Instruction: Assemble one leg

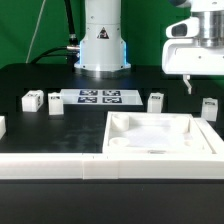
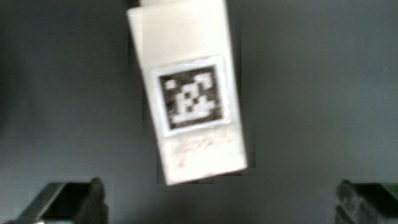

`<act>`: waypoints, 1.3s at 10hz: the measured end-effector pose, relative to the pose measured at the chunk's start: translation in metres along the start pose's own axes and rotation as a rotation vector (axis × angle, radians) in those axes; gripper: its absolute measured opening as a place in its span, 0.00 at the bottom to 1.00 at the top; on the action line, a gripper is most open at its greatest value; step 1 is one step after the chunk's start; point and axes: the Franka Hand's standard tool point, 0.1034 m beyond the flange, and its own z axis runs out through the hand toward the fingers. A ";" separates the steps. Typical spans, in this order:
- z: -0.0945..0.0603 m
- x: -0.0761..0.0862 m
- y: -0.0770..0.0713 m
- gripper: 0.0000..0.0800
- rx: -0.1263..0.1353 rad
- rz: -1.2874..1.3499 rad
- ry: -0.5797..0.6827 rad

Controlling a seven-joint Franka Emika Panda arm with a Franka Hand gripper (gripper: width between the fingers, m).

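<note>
Several small white legs with marker tags rest on the black table: two at the exterior view's left [image 1: 32, 100] [image 1: 55, 103], one right of the middle [image 1: 155, 101] and one at the far right [image 1: 209, 107]. My gripper [image 1: 188, 85] hangs in the air above the table, just behind the far-right leg and not touching it. In the wrist view a white leg [image 2: 192, 90] fills the middle with its tag facing the camera. My gripper [image 2: 217, 205] is open and empty there, its dark fingers [image 2: 71, 200] wide apart and short of the leg.
The wide white square tray-like piece [image 1: 200, 140] with round corner holes lies at the front. The marker board [image 1: 98, 97] lies in front of the robot base [image 1: 102, 45]. A white part shows at the left edge [image 1: 2, 126].
</note>
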 end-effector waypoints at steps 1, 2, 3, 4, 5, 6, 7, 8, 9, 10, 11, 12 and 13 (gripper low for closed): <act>0.000 0.006 0.008 0.81 -0.013 -0.031 -0.074; 0.000 0.012 0.009 0.81 -0.014 -0.036 -0.112; 0.001 0.011 0.013 0.81 -0.038 -0.060 -0.202; 0.002 0.014 0.016 0.81 -0.051 -0.047 -0.278; 0.005 0.017 0.017 0.81 -0.059 -0.039 -0.312; 0.006 0.013 0.022 0.81 -0.087 -0.040 -0.416; 0.007 0.014 0.024 0.81 -0.105 -0.031 -0.490; 0.009 0.011 0.024 0.81 -0.121 -0.021 -0.568; 0.010 0.007 0.022 0.81 -0.133 -0.013 -0.645; 0.011 0.006 0.022 0.81 -0.139 -0.011 -0.703; 0.013 0.004 0.020 0.81 -0.138 -0.007 -0.737; 0.010 -0.001 0.020 0.81 -0.137 -0.003 -0.806; 0.011 0.004 0.013 0.81 -0.121 -0.008 -0.776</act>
